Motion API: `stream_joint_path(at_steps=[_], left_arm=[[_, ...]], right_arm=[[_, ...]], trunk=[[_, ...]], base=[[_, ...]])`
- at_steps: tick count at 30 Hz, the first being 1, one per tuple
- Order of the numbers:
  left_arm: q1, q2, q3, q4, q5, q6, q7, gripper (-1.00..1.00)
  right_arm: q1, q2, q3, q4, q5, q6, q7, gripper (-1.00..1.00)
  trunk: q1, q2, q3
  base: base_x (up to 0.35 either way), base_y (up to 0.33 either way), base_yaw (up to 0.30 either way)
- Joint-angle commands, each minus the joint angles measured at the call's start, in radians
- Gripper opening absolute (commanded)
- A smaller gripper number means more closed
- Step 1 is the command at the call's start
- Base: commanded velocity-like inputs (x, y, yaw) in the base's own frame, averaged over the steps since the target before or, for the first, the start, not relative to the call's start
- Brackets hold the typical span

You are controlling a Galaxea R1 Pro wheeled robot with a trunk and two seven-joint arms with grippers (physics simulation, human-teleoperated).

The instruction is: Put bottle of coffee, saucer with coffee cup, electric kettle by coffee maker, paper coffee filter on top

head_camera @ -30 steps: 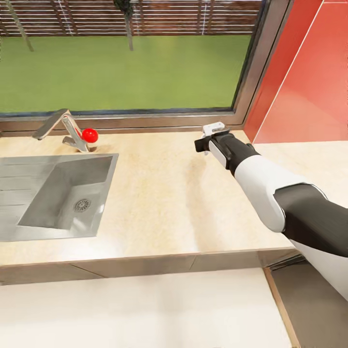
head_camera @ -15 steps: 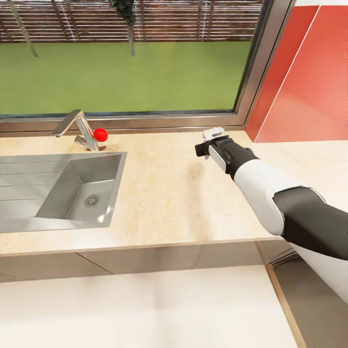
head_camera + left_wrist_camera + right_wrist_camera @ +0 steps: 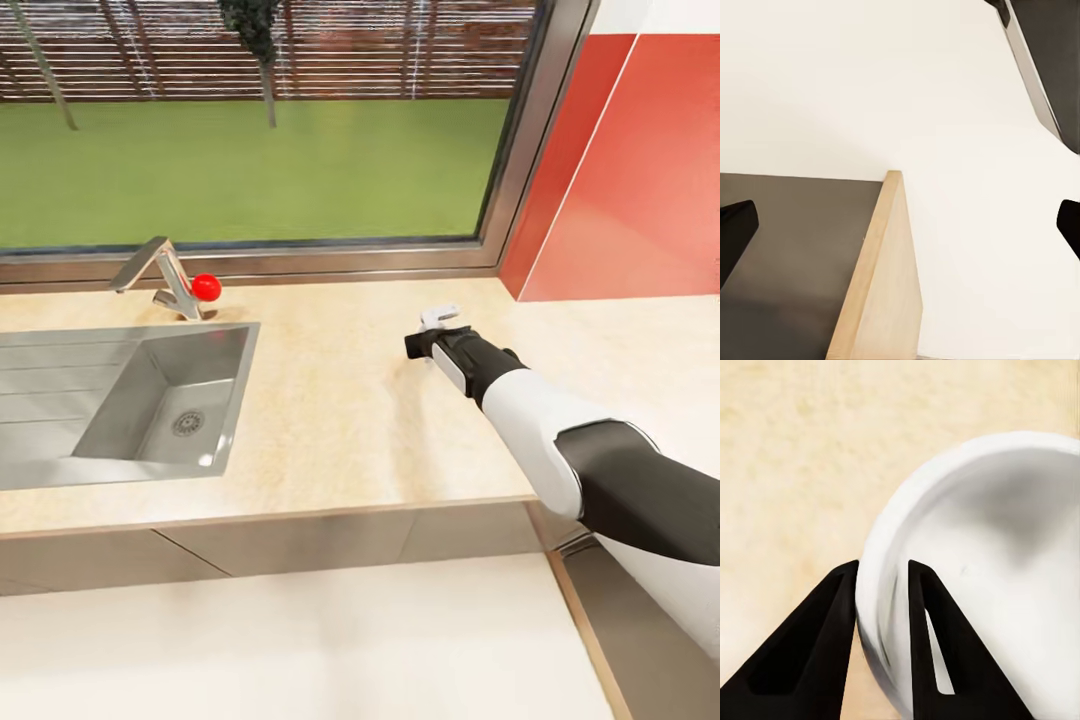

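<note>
Over kitchen countertop (image 3: 340,400), right arm stretched forward, right claw (image 3: 881,585) pinching saucer (image 3: 982,570) rim; left claw (image 3: 900,225) wide.

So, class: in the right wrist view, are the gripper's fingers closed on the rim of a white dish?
Yes: the right gripper pinches the saucer rim, one finger either side.

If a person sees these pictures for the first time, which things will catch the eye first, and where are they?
First comes the right arm stretched over the kitchen countertop, its tool pinching the rim of a white dish that looks like the saucer, one finger inside and one outside. Next is the red knob beside the faucet, behind the steel sink at the left. Behind all, a big window shows a green lawn.
</note>
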State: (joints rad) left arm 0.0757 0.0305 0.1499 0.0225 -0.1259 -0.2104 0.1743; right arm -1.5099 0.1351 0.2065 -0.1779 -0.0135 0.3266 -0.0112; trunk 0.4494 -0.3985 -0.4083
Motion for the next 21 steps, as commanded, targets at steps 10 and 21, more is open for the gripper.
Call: stream_joint_path(at_steps=[10,21], left_arm=[[-0.002,-0.002,0.007,-0.023,-0.011,-0.005,0.004,1.00],[-0.001,-0.001,0.008,-0.033,-0.011,-0.004,0.004,1.00]], right_arm=[[0.001,0.002,0.007,-0.044,-0.001,0.002,0.000,-1.00],[0.003,0.004,0.008,-0.040,0.001,0.003,0.002,-1.00]], trunk=[[0.001,-0.002,0.014],[0.001,-0.002,0.029]], base=[[0.000,0.000,-0.061],[0.000,0.000,0.131]])
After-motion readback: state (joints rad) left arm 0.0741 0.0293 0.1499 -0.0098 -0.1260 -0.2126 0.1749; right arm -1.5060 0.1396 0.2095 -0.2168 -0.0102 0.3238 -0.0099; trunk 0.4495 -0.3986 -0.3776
